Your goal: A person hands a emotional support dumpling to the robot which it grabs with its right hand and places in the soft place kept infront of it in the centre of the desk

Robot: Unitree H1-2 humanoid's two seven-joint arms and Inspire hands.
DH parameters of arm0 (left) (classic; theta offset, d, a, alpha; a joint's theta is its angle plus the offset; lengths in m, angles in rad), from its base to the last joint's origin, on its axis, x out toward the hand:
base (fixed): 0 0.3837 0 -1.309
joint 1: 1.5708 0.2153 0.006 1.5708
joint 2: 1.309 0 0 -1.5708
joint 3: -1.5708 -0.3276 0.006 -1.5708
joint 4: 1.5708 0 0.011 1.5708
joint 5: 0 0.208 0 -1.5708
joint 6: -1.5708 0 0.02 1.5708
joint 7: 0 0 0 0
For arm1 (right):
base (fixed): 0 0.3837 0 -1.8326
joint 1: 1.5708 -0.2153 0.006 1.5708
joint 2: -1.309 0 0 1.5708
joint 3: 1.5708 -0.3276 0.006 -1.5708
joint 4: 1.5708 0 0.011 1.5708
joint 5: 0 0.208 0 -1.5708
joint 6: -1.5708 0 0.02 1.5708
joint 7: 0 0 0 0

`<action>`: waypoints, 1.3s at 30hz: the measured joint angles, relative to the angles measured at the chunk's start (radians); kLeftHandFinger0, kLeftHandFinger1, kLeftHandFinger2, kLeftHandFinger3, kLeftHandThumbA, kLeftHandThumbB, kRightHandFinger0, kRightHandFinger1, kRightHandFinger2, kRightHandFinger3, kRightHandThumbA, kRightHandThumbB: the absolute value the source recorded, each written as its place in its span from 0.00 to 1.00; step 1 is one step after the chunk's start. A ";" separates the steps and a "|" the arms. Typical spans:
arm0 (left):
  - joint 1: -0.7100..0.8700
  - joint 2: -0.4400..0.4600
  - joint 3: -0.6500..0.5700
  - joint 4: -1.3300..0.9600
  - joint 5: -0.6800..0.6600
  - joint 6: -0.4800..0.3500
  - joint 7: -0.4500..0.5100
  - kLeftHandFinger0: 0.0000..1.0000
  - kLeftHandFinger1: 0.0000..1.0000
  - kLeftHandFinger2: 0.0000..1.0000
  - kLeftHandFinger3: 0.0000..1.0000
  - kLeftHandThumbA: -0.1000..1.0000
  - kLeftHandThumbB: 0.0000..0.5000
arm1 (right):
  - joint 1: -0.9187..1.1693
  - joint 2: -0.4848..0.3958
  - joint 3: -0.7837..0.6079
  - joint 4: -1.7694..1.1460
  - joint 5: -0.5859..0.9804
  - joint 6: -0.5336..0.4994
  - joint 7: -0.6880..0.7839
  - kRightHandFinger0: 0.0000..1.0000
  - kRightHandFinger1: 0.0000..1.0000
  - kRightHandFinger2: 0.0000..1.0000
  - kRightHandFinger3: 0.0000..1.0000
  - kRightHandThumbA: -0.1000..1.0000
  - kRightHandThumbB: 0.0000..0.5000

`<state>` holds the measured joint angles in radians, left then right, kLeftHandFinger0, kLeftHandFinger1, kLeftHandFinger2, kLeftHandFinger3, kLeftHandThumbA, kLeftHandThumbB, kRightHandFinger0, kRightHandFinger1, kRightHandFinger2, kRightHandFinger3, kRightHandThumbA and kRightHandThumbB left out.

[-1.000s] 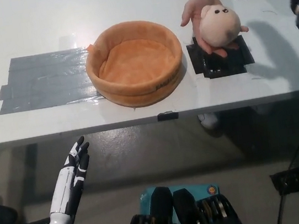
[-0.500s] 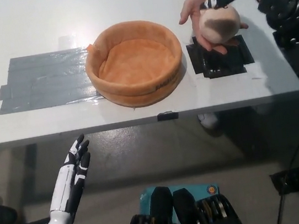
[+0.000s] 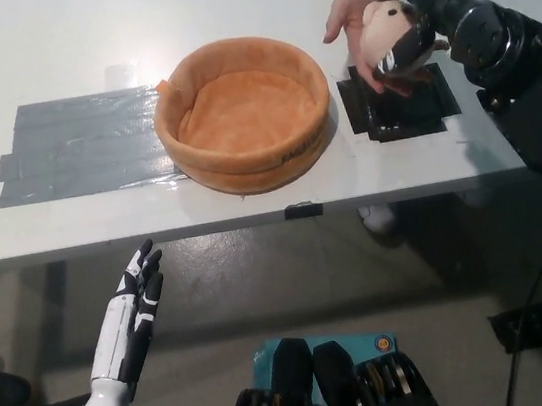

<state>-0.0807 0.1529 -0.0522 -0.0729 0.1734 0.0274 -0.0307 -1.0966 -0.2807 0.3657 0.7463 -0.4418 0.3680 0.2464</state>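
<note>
The beige plush dumpling point(image 3: 378, 32) with a small face sits at the back right of the desk in a person's hand point(image 3: 343, 13). My black right hand point(image 3: 413, 19) comes in from the right, and its fingers reach over the dumpling's top and right side. The person's palm still lies under and behind the plush. The round orange soft bed point(image 3: 247, 174) stands empty at the desk's centre, just left of the dumpling. My white left hand point(image 3: 131, 312) rests open below the desk's front edge at the lower left.
A black tape patch point(image 3: 396, 115) lies on the white desk point(image 3: 72, 221) under the dumpling. A wide grey tape patch point(image 3: 71, 146) lies left of the bed. The person's forearm reaches in from the top edge.
My right hand has swung from the far right corner down onto the dumpling. The person's hand, the bed and my left hand have stayed put.
</note>
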 measured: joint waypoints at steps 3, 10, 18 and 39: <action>0.000 0.000 0.000 0.000 0.000 0.000 0.000 1.00 1.00 1.00 1.00 0.97 0.09 | 0.000 0.000 0.013 0.023 -0.007 -0.004 0.002 1.00 1.00 1.00 1.00 1.00 0.72; 0.000 0.000 0.000 0.000 0.006 0.000 0.000 1.00 1.00 1.00 1.00 0.99 0.11 | -0.012 0.014 0.007 0.114 -0.008 -0.019 0.002 1.00 1.00 1.00 1.00 0.93 0.74; -0.001 0.000 0.000 0.000 0.010 -0.001 0.000 1.00 1.00 1.00 1.00 0.97 0.06 | -0.023 0.037 -0.040 0.165 -0.002 -0.049 -0.053 0.00 0.09 0.31 0.31 0.00 0.41; -0.015 0.000 0.000 0.000 0.010 0.002 0.000 1.00 1.00 1.00 1.00 0.97 0.06 | 0.005 0.089 -0.212 -0.137 0.028 -0.248 -0.329 0.58 0.86 0.97 0.77 0.00 0.39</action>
<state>-0.0954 0.1533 -0.0521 -0.0730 0.1832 0.0296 -0.0310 -1.0914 -0.1916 0.1533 0.6088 -0.4134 0.1202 -0.0821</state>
